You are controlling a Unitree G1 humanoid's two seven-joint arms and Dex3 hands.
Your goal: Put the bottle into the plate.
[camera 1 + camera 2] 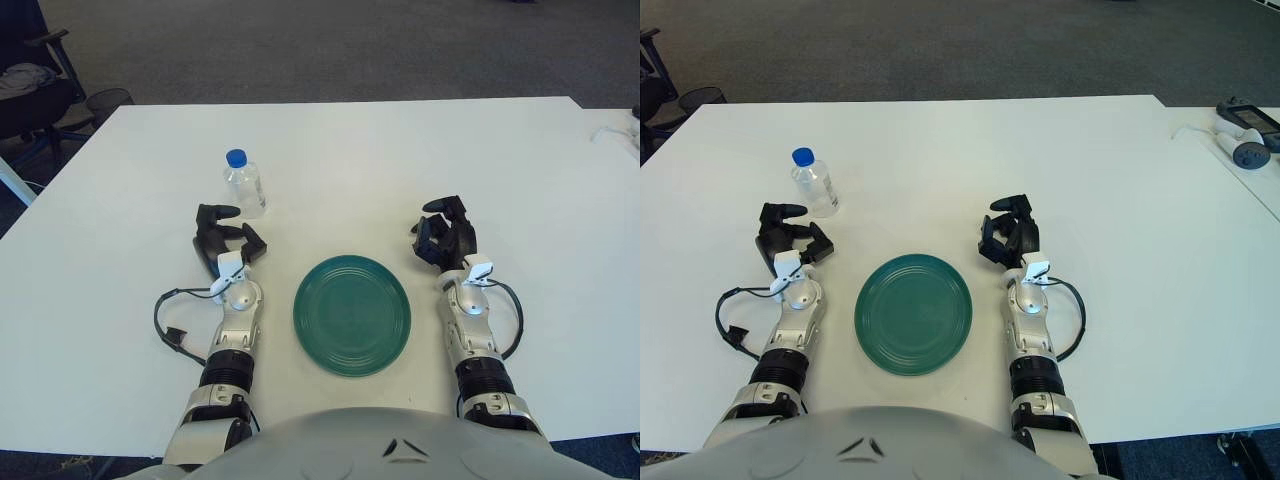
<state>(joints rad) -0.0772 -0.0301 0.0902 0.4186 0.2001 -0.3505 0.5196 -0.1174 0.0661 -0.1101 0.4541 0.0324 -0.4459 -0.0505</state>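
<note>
A small clear bottle (244, 183) with a blue cap stands upright on the white table, to the left and beyond the plate. The dark green plate (352, 314) lies flat at the table's near middle and holds nothing. My left hand (226, 237) is just near and left of the bottle, apart from it, fingers nearly closed and holding nothing. My right hand (447, 235) shows to the right of the plate, fingers relaxed and holding nothing.
The white table (350, 160) stretches far beyond the plate. An office chair (30, 90) stands at the far left off the table. A white device with a cable (1243, 132) lies on a second table at the far right.
</note>
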